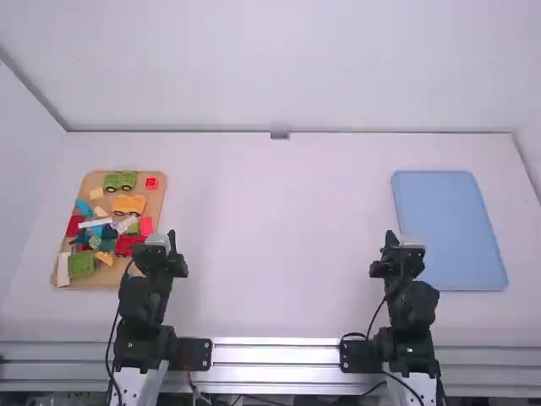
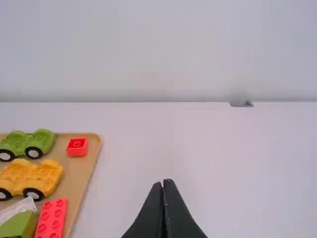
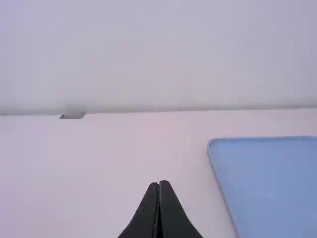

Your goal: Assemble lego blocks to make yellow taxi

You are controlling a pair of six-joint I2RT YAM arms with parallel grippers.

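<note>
High view: the yellow car base [image 1: 129, 205], presumably the taxi's chassis, lies on the wooden board [image 1: 153, 200] at the left of the worktop [image 1: 279, 237], upright on its wheels and with its studs exposed. Around it on the same board are the green car base [image 1: 120, 181], the small red block [image 1: 151, 183] and a loose heap that includes the long white block [image 1: 95, 222] and the green block [image 1: 82, 264]. Left wrist view: the left pincer [image 2: 162, 183] is closed and grips nothing; it stands just beside the board. Right wrist view: the right pincer [image 3: 159, 184] is likewise closed and without a load, near the blue tray [image 3: 270, 183]. Progress: no joining of parts onto the yellow car base can be seen, so assembly is judged not yet begun. Left to do, by inference: choosing the body and roof pieces, bringing them together with the base, and pressing each firmly home. Which blocks belong to the taxi cannot be told.
</note>
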